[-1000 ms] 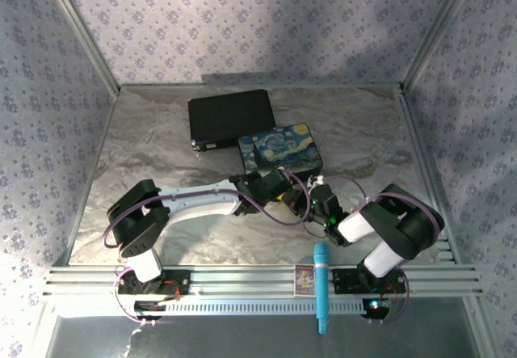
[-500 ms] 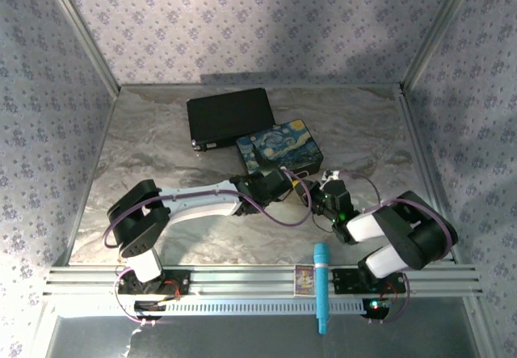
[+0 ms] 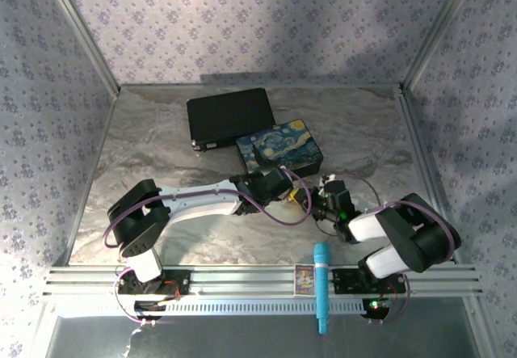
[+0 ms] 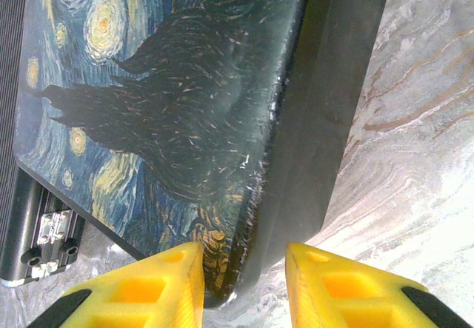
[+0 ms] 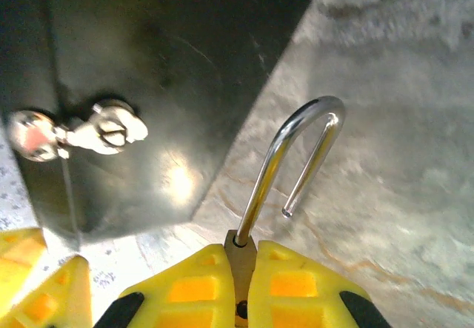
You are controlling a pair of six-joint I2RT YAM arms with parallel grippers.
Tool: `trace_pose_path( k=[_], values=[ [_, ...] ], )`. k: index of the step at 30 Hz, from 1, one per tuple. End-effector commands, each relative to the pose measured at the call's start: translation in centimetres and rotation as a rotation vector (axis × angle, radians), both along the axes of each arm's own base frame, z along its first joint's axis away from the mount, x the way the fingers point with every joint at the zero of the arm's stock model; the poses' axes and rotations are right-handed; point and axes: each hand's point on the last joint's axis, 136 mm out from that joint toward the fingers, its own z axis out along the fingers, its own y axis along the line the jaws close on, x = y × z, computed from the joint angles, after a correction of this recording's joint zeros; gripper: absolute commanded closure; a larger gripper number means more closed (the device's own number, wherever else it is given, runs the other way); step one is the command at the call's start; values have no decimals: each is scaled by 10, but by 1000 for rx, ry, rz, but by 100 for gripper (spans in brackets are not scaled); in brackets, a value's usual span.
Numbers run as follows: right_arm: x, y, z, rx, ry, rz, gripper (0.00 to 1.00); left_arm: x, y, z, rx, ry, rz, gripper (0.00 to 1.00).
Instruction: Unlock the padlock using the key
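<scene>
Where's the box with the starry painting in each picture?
Top external: painted box mid-table, just nearer than the black case.
Left wrist: its starry lid across the upper left.
Right wrist: its dark side wall, upper left.
Shared landmark: the marbled tabletop beside it.

Floral lilac wallpaper walls (image 3: 242, 18), marbled grey tabletop (image 3: 145, 156), aluminium rail (image 3: 242, 281) at near edge

The light was bright and soft. A white shine sat on the dark box (image 5: 148, 69). The right wrist view looked blurry.
</scene>
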Motion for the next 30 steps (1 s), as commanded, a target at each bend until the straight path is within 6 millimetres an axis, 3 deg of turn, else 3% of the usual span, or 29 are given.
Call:
trace_pose_path(
  k=[1,10,16,22,30],
  values=[
    [-18,-2,-12,-20,50,57,100,-50,62,-77,272,317,6,68],
    [-47,-20,-34,-120,153,86,100,-46,59,-72,264,297,14,67],
    [-72,-31,-44,-270,303,230,99,-38,61,-63,262,246,37,62],
    [-91,-44,-50,-383,418,371,92,-23,56,-44,210,159,79,48],
    [-89,-62,-46,-549,454,458,80,3,39,-12,88,-24,221,28]
  ],
)
